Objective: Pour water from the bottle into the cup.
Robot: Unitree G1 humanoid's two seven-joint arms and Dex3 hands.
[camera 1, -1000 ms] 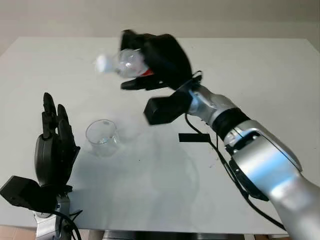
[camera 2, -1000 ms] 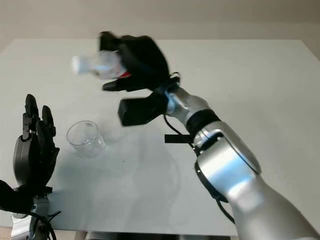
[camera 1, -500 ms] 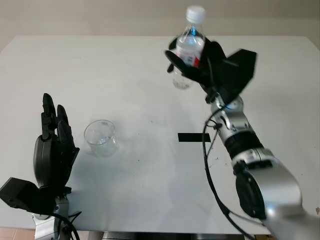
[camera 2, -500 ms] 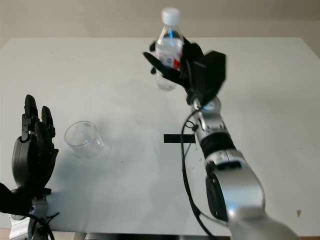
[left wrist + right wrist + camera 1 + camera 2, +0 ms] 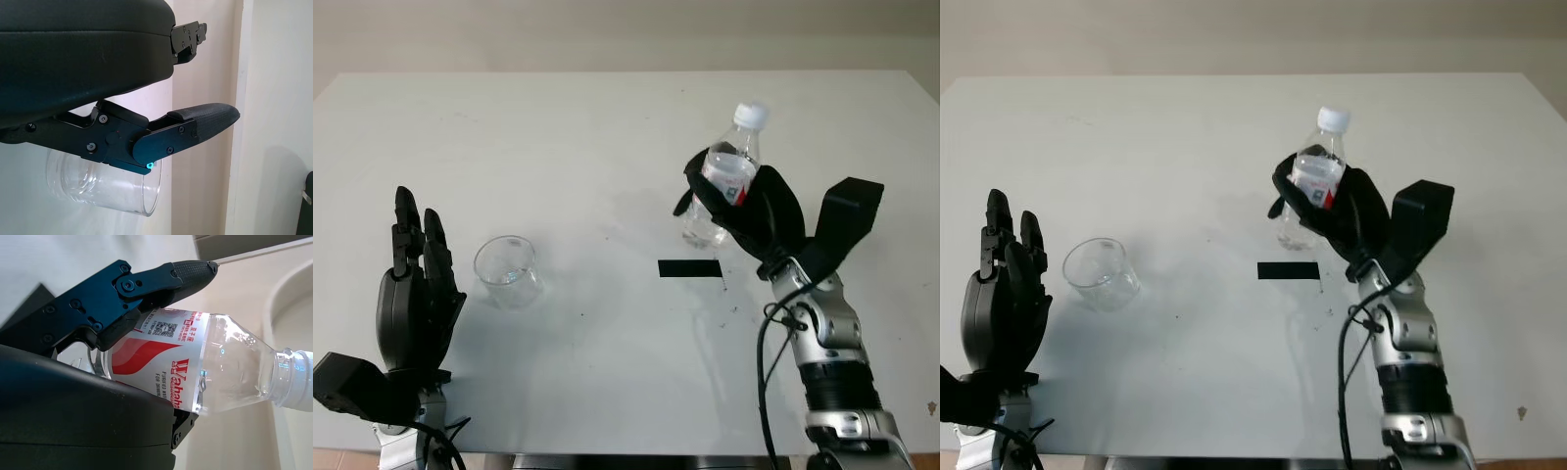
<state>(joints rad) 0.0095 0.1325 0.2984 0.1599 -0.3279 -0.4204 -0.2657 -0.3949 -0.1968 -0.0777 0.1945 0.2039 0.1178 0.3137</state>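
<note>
**Bottle held upright over the tabletop, cup standing apart**

Nearest us, at the bottom left, our left robot hand point(image 5: 414, 304) is open and holds nothing, raised at the near edge of the white tabletop point(image 5: 607, 137). Just beyond it and a little to its right stands the clear cup point(image 5: 507, 271), upright, on the tabletop. We cannot tell whether it has water in it. In the left wrist view the same cup point(image 5: 105, 183) sits close beside the hand's black fingers point(image 5: 195, 125) without touching them.

Towards the middle of the tabletop lies a small black strip point(image 5: 689, 268), flat, between the cup and the right arm. Nothing stands between the cup and the bottle except this strip.

Further back and to the right, our right robot hand point(image 5: 754, 211) is wrapped around the clear plastic bottle point(image 5: 722, 176) at its red-and-white label point(image 5: 166, 357). The bottle is nearly upright, leaning slightly, white cap point(image 5: 1333, 119) on top. It is well apart from the cup.
</note>
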